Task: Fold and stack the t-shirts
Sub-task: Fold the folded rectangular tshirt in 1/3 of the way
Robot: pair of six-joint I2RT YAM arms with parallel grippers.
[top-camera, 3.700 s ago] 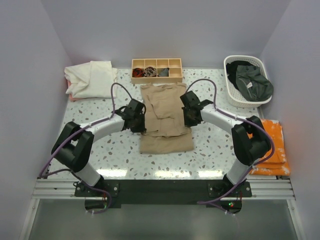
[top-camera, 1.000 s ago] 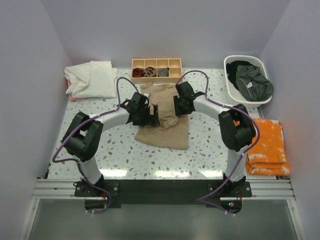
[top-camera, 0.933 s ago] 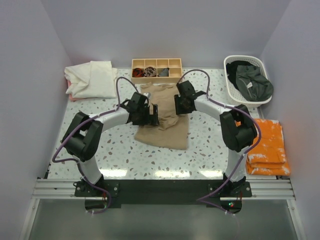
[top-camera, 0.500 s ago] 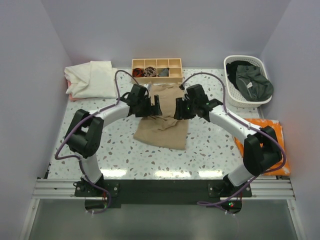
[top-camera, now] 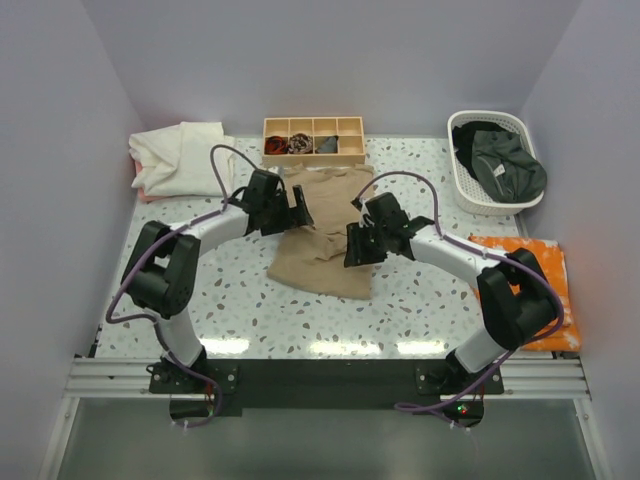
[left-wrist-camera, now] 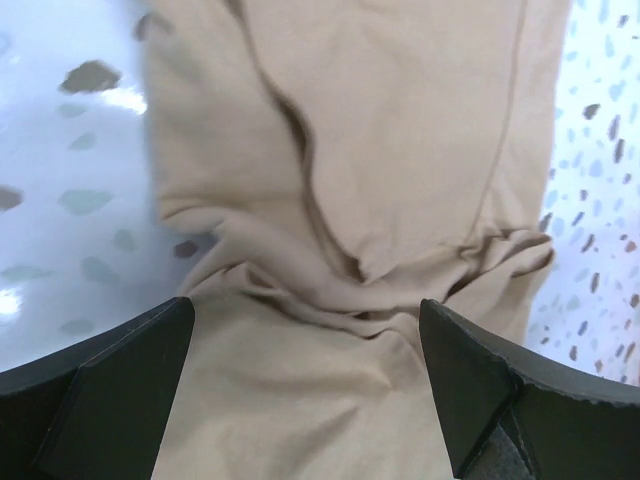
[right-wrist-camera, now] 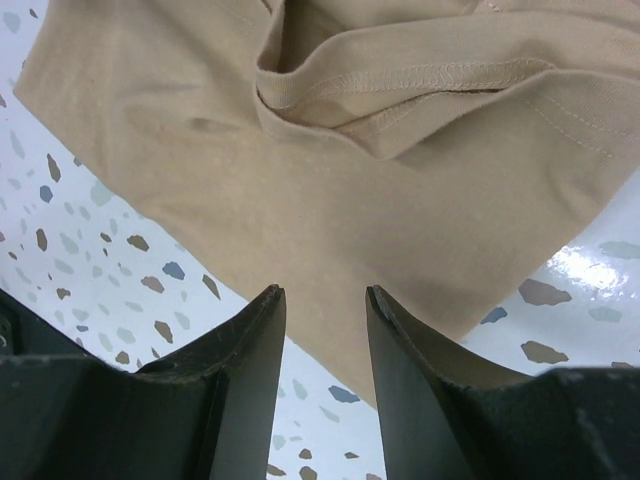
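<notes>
A tan t-shirt (top-camera: 322, 240) lies partly folded and rumpled in the middle of the table, with bunched folds across its middle (left-wrist-camera: 380, 290). My left gripper (top-camera: 298, 211) hovers over the shirt's far left part, its jaws wide open (left-wrist-camera: 305, 305) and nothing between them. My right gripper (top-camera: 351, 249) is low over the shirt's near right edge (right-wrist-camera: 400, 250), open (right-wrist-camera: 322, 292) with an empty gap. A cream-white t-shirt (top-camera: 182, 158) lies folded at the back left. Dark green and black t-shirts (top-camera: 505, 162) sit in the basket.
A white basket (top-camera: 467, 192) stands at the back right. A wooden divided tray (top-camera: 313, 139) with small dark items sits at the back centre. Folded orange cloth (top-camera: 545, 275) lies at the right edge. Walls close in on three sides.
My right gripper shifted slightly left, staying over the shirt's right side. My left gripper shifted slightly toward the back left. Since the earliest frame the shirt has become more rumpled.
</notes>
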